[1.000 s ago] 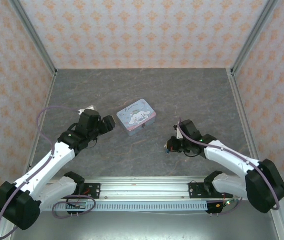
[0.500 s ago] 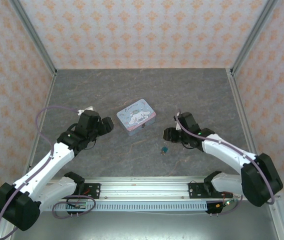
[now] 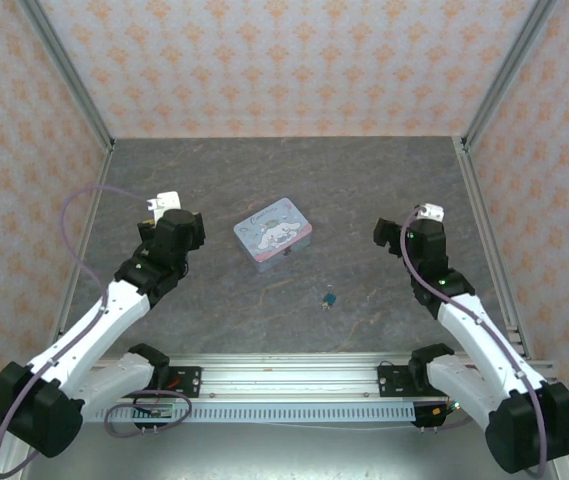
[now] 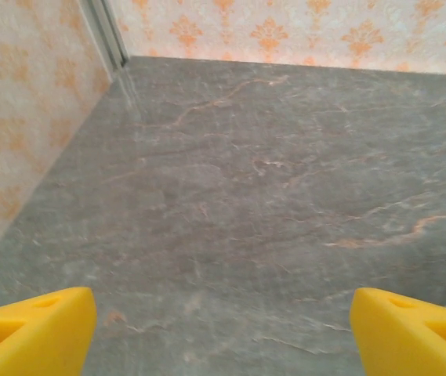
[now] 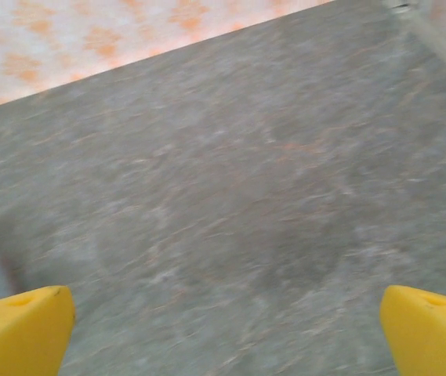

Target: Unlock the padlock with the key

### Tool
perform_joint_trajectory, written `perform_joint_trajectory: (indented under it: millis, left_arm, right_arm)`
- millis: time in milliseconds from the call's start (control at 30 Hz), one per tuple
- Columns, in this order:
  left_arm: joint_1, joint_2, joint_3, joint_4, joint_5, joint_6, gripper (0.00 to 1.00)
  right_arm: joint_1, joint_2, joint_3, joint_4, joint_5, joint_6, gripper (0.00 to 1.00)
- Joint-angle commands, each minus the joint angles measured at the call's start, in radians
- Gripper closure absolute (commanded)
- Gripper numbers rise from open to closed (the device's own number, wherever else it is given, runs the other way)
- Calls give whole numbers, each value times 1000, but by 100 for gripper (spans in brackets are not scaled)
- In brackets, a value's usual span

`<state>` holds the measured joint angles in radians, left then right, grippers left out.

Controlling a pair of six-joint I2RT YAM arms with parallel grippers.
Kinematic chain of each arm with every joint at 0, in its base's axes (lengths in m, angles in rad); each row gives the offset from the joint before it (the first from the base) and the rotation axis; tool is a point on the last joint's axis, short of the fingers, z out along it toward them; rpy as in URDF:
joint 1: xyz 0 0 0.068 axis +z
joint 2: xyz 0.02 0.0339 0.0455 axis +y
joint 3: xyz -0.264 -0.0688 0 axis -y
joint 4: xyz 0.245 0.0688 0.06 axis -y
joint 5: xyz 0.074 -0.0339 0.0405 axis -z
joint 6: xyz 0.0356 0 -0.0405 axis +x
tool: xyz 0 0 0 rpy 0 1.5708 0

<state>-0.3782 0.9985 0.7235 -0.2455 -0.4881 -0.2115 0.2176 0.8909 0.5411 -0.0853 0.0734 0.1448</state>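
The tiny teal padlock (image 3: 331, 297) lies loose on the grey table, in front of the tin and between the two arms. The key is too small to tell apart from it. My right gripper (image 3: 381, 232) hangs well right of and beyond the padlock, apart from it. In the right wrist view this gripper (image 5: 226, 329) is open, with bare table between its yellow fingertips (image 5: 19, 329). My left gripper (image 3: 186, 222) is left of the tin. In the left wrist view that gripper (image 4: 221, 329) is open too, and nothing lies between its yellow fingertips (image 4: 34, 329).
A light-blue cartoon-print tin (image 3: 272, 232) sits mid-table, between the grippers. Patterned walls with metal corner posts (image 3: 66, 75) close in the table on three sides. The arms' base rail (image 3: 284, 382) runs along the near edge.
The right gripper opened and left the padlock on the table, then drew back to the right and away. The left gripper swung left, away from the tin.
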Motion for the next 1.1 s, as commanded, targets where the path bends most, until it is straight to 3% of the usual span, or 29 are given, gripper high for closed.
perform_joint_trajectory:
  millis: [0,233,333,433,700,833,900,967,1067]
  left_arm:
    - [27,67,-55,166,-105,172,16]
    - [119,203,-193,469,5,191,16]
    - [151,252,-253,634,107,224,16]
    - [190,310,-294,773,202,244,16]
    - [281,399,-356,1014,328,254,17]
    - [324,492,-379,1141,368,222,17]
    - [331,486,-345,1059,367,212,17]
    - [330,493,-301,990,337,202,0]
    - [329,497,-306,1008,337,204,0]
  right_arm:
    - [-53,53,-57,153,91,-73,1]
    - [-162,266,-164,529,35,-54,1]
    - [-190,357,-190,693,-14,-55,1]
    - [-199,405,-157,683,-35,-108,1]
    - [-216,524,-257,1018,-115,-184,1]
    - [-216,622,-253,1105,-140,-191,1]
    - [-217,613,-170,931,-143,-199,1]
    - [-216,635,-115,849,-125,-191,1]
    - [-217,630,-121,855,-107,-183,1]
